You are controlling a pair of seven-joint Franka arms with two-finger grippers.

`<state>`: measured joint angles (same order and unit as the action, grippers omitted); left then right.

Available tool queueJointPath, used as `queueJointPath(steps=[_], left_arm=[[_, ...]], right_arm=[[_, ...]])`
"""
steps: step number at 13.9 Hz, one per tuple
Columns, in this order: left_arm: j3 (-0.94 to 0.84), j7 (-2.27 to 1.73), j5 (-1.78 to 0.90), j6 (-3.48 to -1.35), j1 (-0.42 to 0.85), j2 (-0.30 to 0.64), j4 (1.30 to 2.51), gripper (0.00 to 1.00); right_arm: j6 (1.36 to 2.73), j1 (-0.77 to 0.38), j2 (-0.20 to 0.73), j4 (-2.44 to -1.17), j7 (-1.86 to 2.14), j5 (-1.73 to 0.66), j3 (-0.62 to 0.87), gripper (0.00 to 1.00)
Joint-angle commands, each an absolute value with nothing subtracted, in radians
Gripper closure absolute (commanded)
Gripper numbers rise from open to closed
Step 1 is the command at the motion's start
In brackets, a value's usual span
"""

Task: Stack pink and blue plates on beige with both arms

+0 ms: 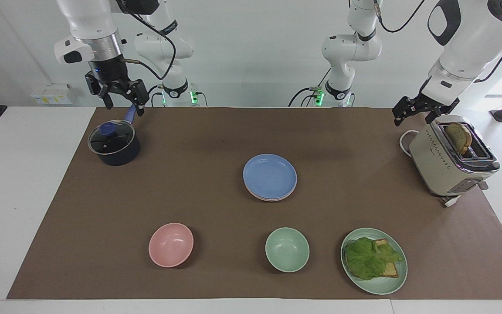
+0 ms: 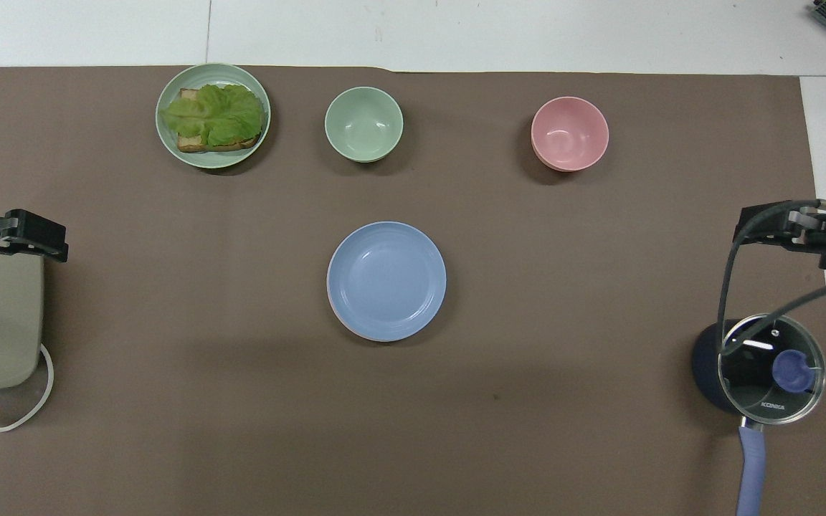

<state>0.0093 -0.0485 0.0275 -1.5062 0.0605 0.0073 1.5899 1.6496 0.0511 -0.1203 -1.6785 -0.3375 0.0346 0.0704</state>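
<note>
Plates are sitting stacked in the middle of the brown mat (image 1: 81,209): the blue plate (image 1: 270,175) is lying face up on top, the pink plate (image 1: 263,197) is showing only as a thin rim beneath it, and below that rim I cannot tell whether a beige plate is lying there. Being round, the stack is pointing no particular way and is lying flat and level.

Farther from the robots than the stack, three dishes are sitting in a row: a pink bowl (image 1: 171,244) toward the right arm's end, a green bowl (image 1: 287,249) in between, and a green plate (image 1: 389,282) carrying lettuce (image 1: 368,258) on toast (image 1: 391,270) toward the left arm's end.

Nearer to the robots, a dark pot (image 1: 114,144) with a glass lid is standing at the right arm's end. The right gripper (image 1: 118,93) is hanging high, farther from the robots than the pot, fingers spread and gripping nothing. At the left arm's end a beige toaster (image 1: 447,159) is holding a slice of bread (image 1: 459,136). The left gripper (image 1: 416,111) is waiting high by the toaster's end farther from the robots, fingers likewise spread apart and empty.
</note>
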Motion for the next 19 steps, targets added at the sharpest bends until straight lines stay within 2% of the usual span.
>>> queueJointPath(steps=[1, 4, 15, 17, 19], left_arm=[[0.006, -0.044, 0.035, -1.508, 0.055, -0.014, 1.612, 0.00], [0.006, -0.044, 0.035, -1.509, 0.055, -0.014, 1.612, 0.00], [0.006, -0.043, 0.035, -1.509, 0.055, -0.014, 1.612, 0.00], [0.006, -0.043, 0.035, -1.509, 0.055, -0.014, 1.612, 0.00], [0.006, -0.044, 0.035, -1.508, 0.055, -0.014, 1.612, 0.00]], right_arm=[[1.631, 0.066, -0.129, -1.672, -0.306, 0.035, 0.057, 0.00], [1.629, 0.080, -0.132, -1.680, -0.163, 0.035, 0.022, 0.00], [1.612, 0.080, -0.130, -1.686, -0.141, 0.035, 0.020, 0.00], [1.606, 0.057, -0.130, -1.683, -0.140, 0.029, -0.006, 0.00], [1.579, -0.033, -0.124, -1.672, -0.137, 0.018, -0.102, 0.00]])
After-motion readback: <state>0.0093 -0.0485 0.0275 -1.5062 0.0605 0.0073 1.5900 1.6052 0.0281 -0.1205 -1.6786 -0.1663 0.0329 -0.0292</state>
